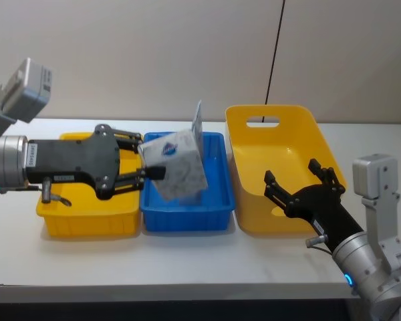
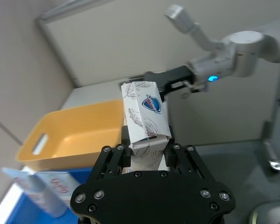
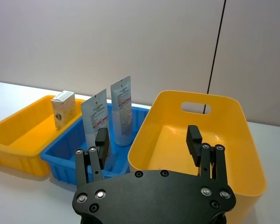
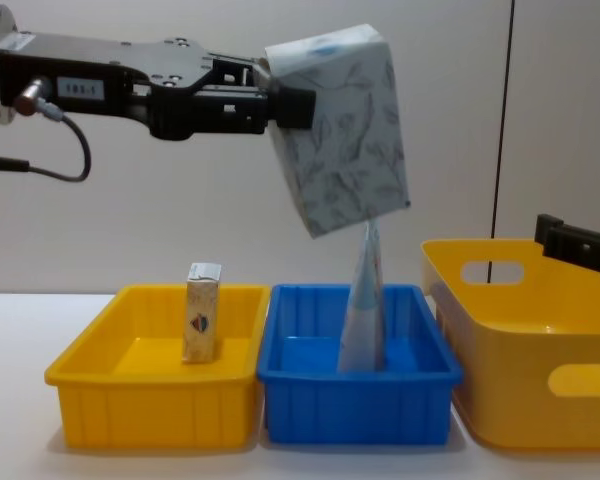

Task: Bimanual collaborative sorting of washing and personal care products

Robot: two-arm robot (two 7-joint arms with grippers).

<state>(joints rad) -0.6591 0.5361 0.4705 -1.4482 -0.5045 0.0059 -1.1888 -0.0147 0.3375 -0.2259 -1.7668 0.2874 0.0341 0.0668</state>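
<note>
My left gripper (image 1: 149, 158) is shut on the tall white box with grey leaf print and a blue oval (image 1: 177, 167). It holds the box tilted in the air above the blue tray (image 1: 184, 217); the box (image 4: 345, 130) hangs high in the chest view, and the left wrist view has the box (image 2: 144, 119) between the jaws. Two pale pouches (image 3: 95, 121) (image 3: 121, 109) stand in the blue tray. A small cream carton (image 4: 202, 325) stands in the yellow tray (image 4: 150, 400). My right gripper (image 1: 301, 182) is open and holds nothing, hovering over the front of the large yellow basket (image 1: 247, 174).
The yellow tray, blue tray and basket stand side by side from left to right on the white table (image 1: 187, 261). A wall lies close behind them. A dark seam runs down the wall behind the basket.
</note>
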